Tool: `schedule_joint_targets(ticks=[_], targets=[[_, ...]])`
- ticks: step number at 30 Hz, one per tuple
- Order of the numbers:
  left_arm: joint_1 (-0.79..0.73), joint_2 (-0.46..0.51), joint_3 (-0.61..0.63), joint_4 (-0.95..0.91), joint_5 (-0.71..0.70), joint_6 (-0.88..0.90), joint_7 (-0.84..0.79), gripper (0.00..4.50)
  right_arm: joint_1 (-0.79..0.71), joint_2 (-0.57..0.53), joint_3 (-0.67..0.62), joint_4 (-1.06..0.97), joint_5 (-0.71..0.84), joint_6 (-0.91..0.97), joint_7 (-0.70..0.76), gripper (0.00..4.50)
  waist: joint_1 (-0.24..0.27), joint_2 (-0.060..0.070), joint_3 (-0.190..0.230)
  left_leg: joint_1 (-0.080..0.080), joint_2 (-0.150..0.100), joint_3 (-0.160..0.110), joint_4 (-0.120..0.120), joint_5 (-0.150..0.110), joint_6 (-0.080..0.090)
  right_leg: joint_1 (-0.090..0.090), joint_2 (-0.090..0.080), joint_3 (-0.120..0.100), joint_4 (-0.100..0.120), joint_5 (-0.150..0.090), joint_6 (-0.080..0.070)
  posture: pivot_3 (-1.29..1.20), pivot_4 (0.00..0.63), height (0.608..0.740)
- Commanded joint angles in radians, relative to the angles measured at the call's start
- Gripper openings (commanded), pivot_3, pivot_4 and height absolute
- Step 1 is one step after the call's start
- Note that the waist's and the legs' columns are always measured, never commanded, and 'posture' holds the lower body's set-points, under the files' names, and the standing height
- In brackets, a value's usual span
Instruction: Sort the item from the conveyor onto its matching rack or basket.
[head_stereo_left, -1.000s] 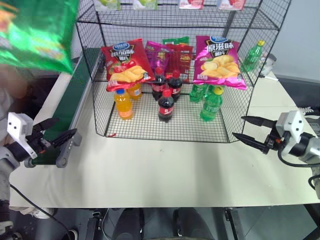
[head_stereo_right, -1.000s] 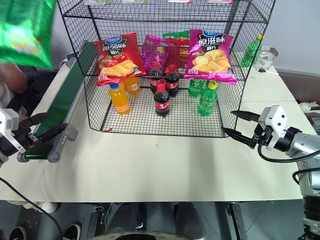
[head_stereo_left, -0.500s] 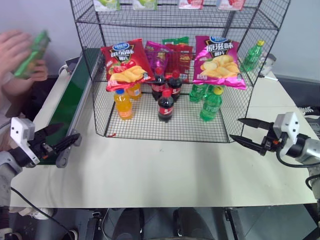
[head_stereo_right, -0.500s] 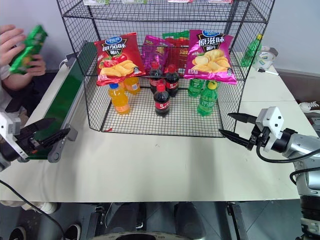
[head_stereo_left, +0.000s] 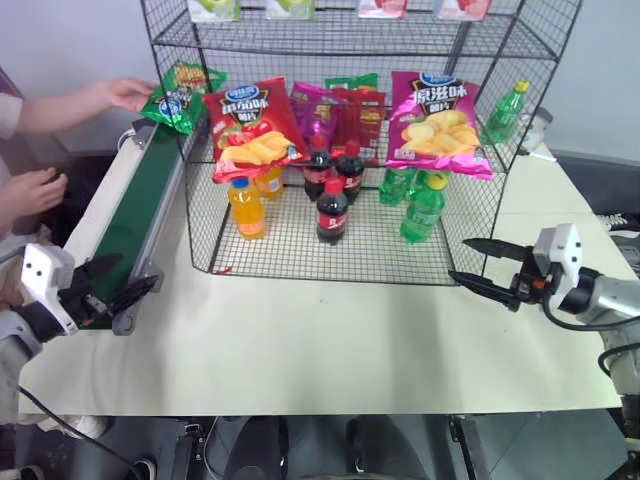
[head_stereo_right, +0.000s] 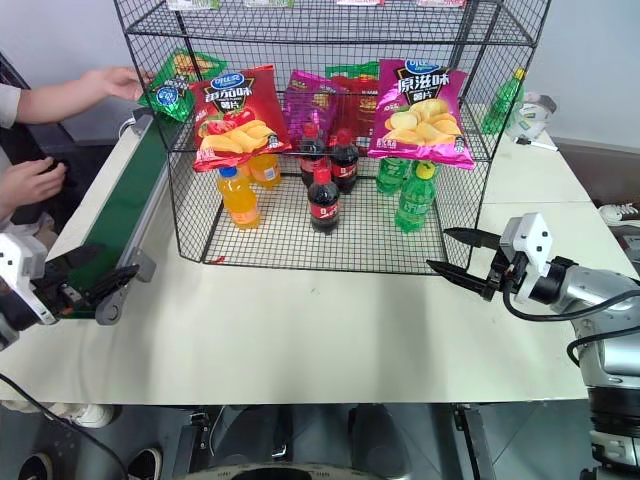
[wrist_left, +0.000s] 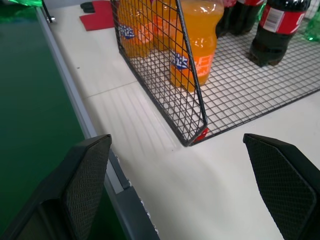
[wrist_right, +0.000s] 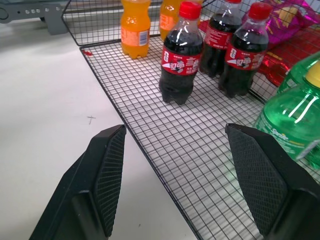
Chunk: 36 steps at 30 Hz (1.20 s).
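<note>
A person's hand (head_stereo_left: 125, 94) holds the shiny green crisp bag (head_stereo_left: 180, 92) at the far end of the dark-green conveyor (head_stereo_left: 140, 210); I cannot tell whether the bag rests on the belt. The tall black wire rack (head_stereo_left: 300, 250) stands to the right of the belt. My left gripper (head_stereo_left: 122, 278) is open at the conveyor's near end, with nothing between its fingers (wrist_left: 85, 185). My right gripper (head_stereo_left: 460, 260) is open and empty just outside the rack's front right corner, pointing at the bottles inside. Both grippers are far from the bag.
On the rack are a red crisp bag (head_stereo_left: 250, 125), a magenta crisp bag (head_stereo_left: 435, 110), orange bottles (head_stereo_left: 247, 205), cola bottles (wrist_right: 181, 55) and green bottles (head_stereo_left: 424, 208). The person's other hand (head_stereo_left: 35, 190) hovers left of the belt. Bare tabletop lies in front of the rack.
The person has brought the green bag down from the upper left to the conveyor's far end beside the rack. Both grippers have stayed where they were, open.
</note>
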Motion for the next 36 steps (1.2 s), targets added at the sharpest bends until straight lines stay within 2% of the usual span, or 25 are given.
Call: schedule_joint_targets(ticks=[1, 7, 11, 22, 25, 29, 32, 36], targets=[[0.008, 0.014, 0.024, -0.035, -0.029, 0.03, -0.011, 4.5, -0.021, 0.009, 0.0, -0.019, 0.01, -0.011, 0.001, 3.29, 0.0, 0.0, 0.0, 0.0, 0.0, 0.0, 0.0, 0.0, 0.0, 0.0, 0.0, 0.0, 0.0, 0.0, 0.0, 0.0, 0.15, 0.739], [0.005, 0.005, 0.076, -0.019, -0.052, -0.054, -0.058, 4.5, -0.027, 0.013, 0.022, -0.06, 0.05, 0.041, 0.014, 3.29, 0.0, 0.0, 0.0, 0.0, 0.0, 0.0, 0.0, 0.0, 0.0, 0.0, 0.0, 0.0, 0.0, 0.0, 0.0, 0.0, 0.15, 0.739], [0.013, 0.001, 0.089, -0.019, -0.071, -0.036, -0.064, 4.5, -0.02, 0.017, 0.035, -0.144, 0.122, 0.114, 0.035, 3.29, 0.0, 0.0, 0.0, 0.0, 0.0, 0.0, 0.0, 0.0, 0.0, 0.0, 0.0, 0.0, 0.0, 0.0, 0.0, 0.0, 0.15, 0.739], [0.073, -0.058, 0.084, -0.094, -0.03, -0.138, -0.029, 4.5, -0.062, 0.128, 0.201, -0.326, 0.256, 0.275, 0.052, 3.29, 0.004, -0.001, 0.0, 0.0, 0.0, 0.0, 0.0, 0.0, 0.0, 0.0, 0.0, 0.0, 0.0, 0.0, 0.0, 0.0, 0.15, 0.739], [0.112, -0.073, 0.094, -0.11, 0.012, -0.205, -0.004, 4.5, -0.081, 0.183, 0.274, -0.317, 0.234, 0.266, 0.061, 3.29, -0.001, -0.002, -0.001, 0.0, 0.0, -0.001, 0.0, 0.0, 0.0, 0.0, -0.001, 0.0, -0.001, 0.0, 0.0, 0.0, 0.15, 0.739], [0.182, -0.085, 0.107, -0.123, 0.092, -0.323, 0.029, 4.5, -0.116, 0.251, 0.358, -0.238, 0.11, 0.15, 0.07, 3.29, -0.004, -0.002, -0.001, 0.0, 0.0, 0.0, -0.001, 0.0, 0.0, -0.001, 0.0, 0.0, -0.001, 0.0, 0.0, 0.0, 0.15, 0.739], [0.212, -0.093, 0.158, -0.132, 0.1, -0.361, 0.08, 4.5, -0.146, 0.291, 0.369, -0.182, 0.067, 0.093, 0.059, 3.29, 0.0, -0.003, -0.002, 0.0, 0.0, 0.0, -0.001, 0.0, 0.0, -0.001, -0.001, 0.0, -0.001, 0.0, 0.0, 0.0, 0.15, 0.739], [0.276, -0.098, 0.19, -0.132, 0.179, -0.489, 0.113, 4.5, -0.162, 0.299, 0.379, -0.144, 0.046, 0.068, 0.077, 3.29, 0.001, -0.003, -0.002, 0.0, 0.0, 0.0, -0.001, 0.0, 0.0, 0.0, -0.002, 0.0, -0.002, 0.0, 0.0, 0.0, 0.15, 0.739]])
